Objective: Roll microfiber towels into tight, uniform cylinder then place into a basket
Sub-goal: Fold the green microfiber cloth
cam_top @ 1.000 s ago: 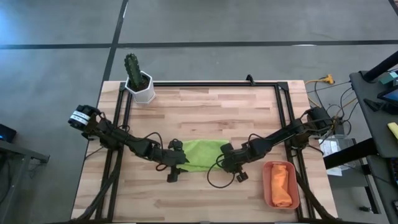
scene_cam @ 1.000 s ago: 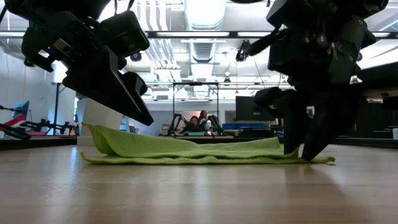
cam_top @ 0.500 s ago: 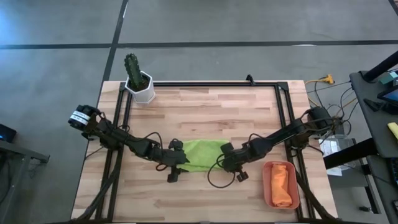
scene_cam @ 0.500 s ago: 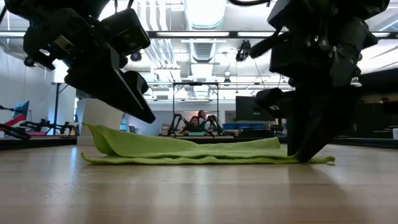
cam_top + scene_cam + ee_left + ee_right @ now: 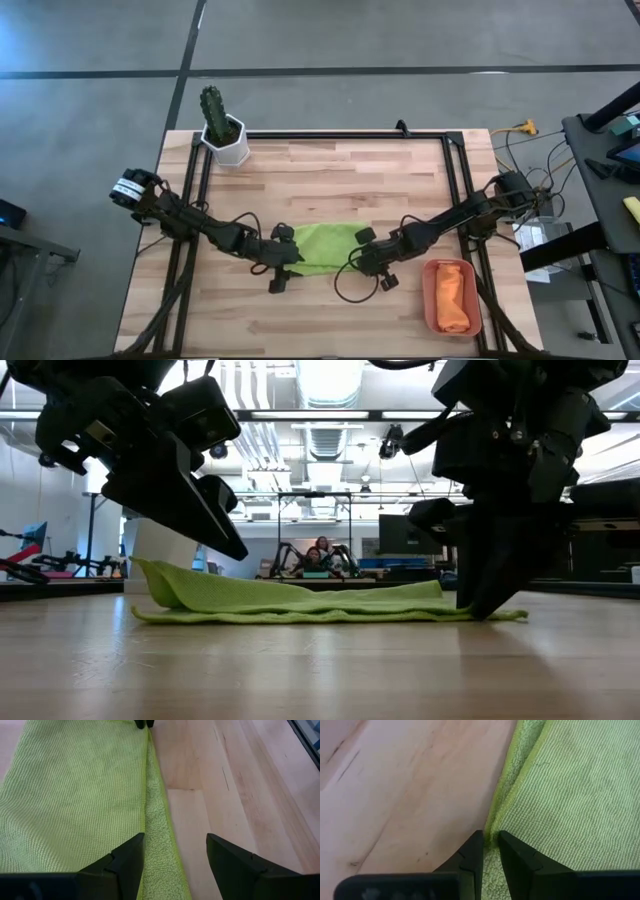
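The lime green towel (image 5: 325, 248) lies flat and folded on the wooden table's middle; in the low view (image 5: 300, 600) its left end humps up in a fold. My right gripper (image 5: 490, 842) stands on the towel's right end (image 5: 485, 605), shut on its edge. My left gripper (image 5: 175, 857) is open and hovers above the towel's left end (image 5: 290, 258), its fingers on either side of the towel's near edge without touching it. The terracotta basket (image 5: 430, 300) stands at the near right, with the orange towel (image 5: 453, 298) lying in it. My right gripper pinches the green towel's near edge (image 5: 492, 827) at its right end between its two fingers. The fingers (image 5: 490, 585) come from above, slanting from the table's right, and lie along the edge. The towel rests flat on the table; I cannot tell how many layers are held.
A white pot with a cactus (image 5: 225, 130) stands at the far left corner. A black frame (image 5: 340, 135) runs along the table's far and side edges. Bare wood lies in front of and behind the towel. People sit far off in the room (image 5: 320, 558).
My right gripper has shut on the green towel's right end and gone a little toward the table's left, drawing that end with it. The towel's left part has stayed where it was.
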